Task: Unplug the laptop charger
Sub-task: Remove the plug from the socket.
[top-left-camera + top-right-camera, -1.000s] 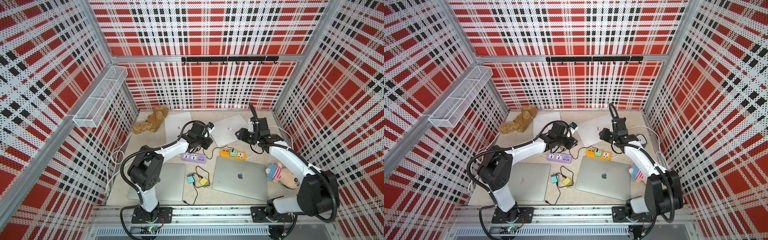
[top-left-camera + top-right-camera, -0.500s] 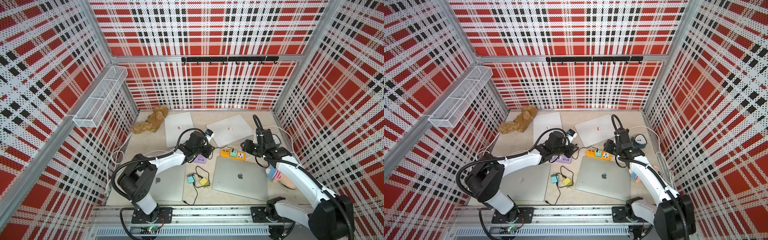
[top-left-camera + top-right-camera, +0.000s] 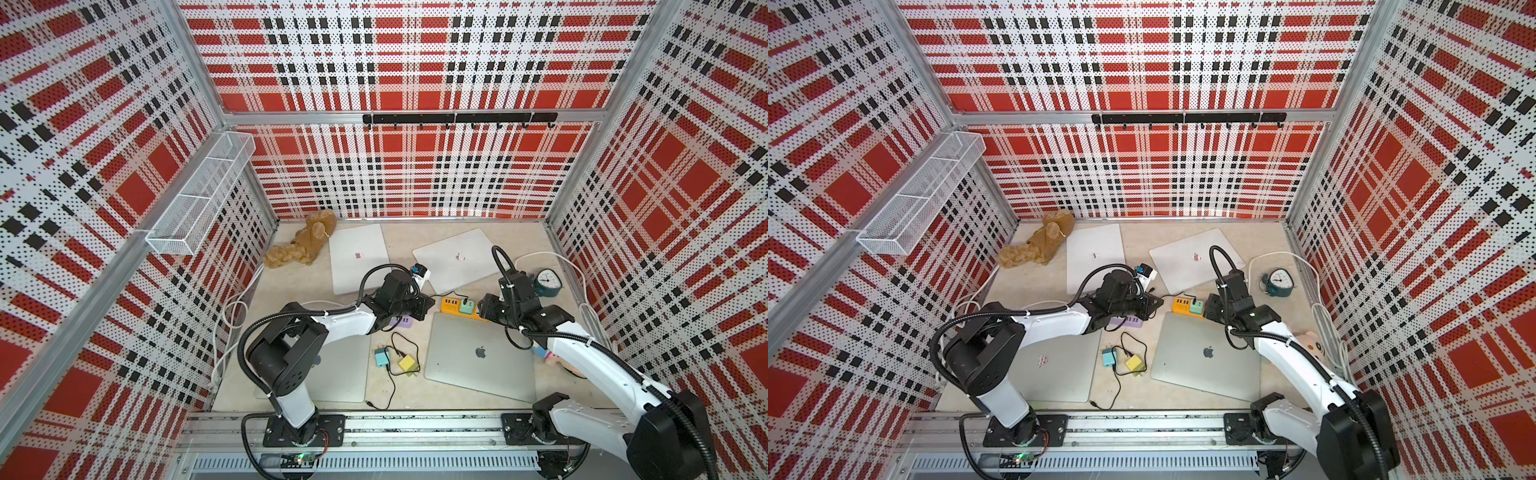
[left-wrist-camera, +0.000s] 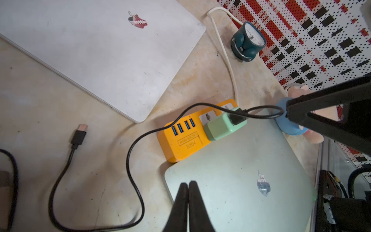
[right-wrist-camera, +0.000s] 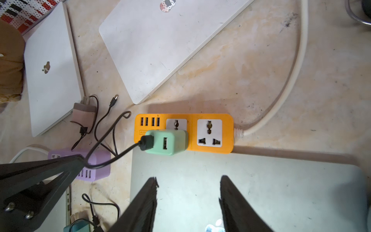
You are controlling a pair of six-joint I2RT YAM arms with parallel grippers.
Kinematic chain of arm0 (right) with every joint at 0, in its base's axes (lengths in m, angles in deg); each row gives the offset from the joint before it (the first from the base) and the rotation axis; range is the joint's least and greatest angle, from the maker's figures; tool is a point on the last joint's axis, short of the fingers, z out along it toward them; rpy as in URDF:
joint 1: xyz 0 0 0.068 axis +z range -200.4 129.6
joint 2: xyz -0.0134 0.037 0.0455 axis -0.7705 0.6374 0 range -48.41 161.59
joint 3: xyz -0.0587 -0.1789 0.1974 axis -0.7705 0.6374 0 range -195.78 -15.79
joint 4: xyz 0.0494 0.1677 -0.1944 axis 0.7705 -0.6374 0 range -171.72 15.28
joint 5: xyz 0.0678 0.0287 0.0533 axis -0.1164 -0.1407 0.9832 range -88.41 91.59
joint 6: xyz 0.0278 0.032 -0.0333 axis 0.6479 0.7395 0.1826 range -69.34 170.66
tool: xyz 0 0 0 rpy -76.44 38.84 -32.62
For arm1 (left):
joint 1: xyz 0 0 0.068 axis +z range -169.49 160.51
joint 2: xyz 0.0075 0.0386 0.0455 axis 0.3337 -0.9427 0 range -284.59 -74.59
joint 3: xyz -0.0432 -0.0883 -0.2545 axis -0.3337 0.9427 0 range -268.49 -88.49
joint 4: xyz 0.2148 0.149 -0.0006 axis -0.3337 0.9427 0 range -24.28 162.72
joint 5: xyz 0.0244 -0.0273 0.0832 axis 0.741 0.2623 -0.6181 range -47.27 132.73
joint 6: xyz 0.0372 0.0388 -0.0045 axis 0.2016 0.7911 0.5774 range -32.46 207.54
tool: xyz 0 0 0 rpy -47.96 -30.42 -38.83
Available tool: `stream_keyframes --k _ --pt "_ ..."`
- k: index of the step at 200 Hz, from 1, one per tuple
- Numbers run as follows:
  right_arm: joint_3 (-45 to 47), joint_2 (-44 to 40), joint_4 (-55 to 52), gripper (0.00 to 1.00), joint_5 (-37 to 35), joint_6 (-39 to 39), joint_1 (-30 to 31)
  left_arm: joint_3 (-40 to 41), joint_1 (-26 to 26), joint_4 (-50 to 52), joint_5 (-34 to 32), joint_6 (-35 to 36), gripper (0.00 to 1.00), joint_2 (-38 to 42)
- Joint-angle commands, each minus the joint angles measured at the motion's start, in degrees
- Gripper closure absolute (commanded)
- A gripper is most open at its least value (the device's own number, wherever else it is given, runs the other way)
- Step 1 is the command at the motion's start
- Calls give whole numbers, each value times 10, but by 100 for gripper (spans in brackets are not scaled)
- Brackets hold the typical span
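Observation:
The laptop charger (image 5: 166, 141) is a mint-green cube plugged into an orange power strip (image 5: 212, 132); both top views show the charger (image 3: 466, 306) (image 3: 1197, 307). A black cable (image 4: 130, 152) runs from it across the table. My right gripper (image 5: 188, 179) is open over the silver laptop (image 5: 261, 190), just short of the charger, with nothing between its fingers. My left gripper (image 4: 188, 183) is shut on nothing above that laptop's corner (image 4: 220, 180), left of the strip (image 3: 451, 305). From the right wrist view, the cable passes close by the left gripper's tip.
Two white laptops (image 3: 357, 257) (image 3: 457, 257) lie at the back, beside a brown plush (image 3: 307, 245). A teal clock (image 3: 547, 282) and white cord (image 5: 297, 66) sit right of the strip. A purple strip (image 5: 96, 166), small teal and yellow chargers (image 3: 380, 357) (image 3: 407, 363) and a pink plush (image 3: 1308, 343) lie nearby.
Both arms have come forward from the back laptops to the orange strip. The left gripper's jaws have closed. The right gripper stays open at the same width.

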Motion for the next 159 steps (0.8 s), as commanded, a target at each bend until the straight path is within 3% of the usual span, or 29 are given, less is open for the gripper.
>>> stream_keyframes --k 1,115,159 --pt "11 -15 3 46 -33 16 13 -27 -2 -21 21 -20 95 -24" --pt "20 39 45 46 -52 25 55 -191 -2 77 47 -76 100 -162" --pt "14 62 55 46 -52 25 58 -212 -2 95 49 -80 100 -187"
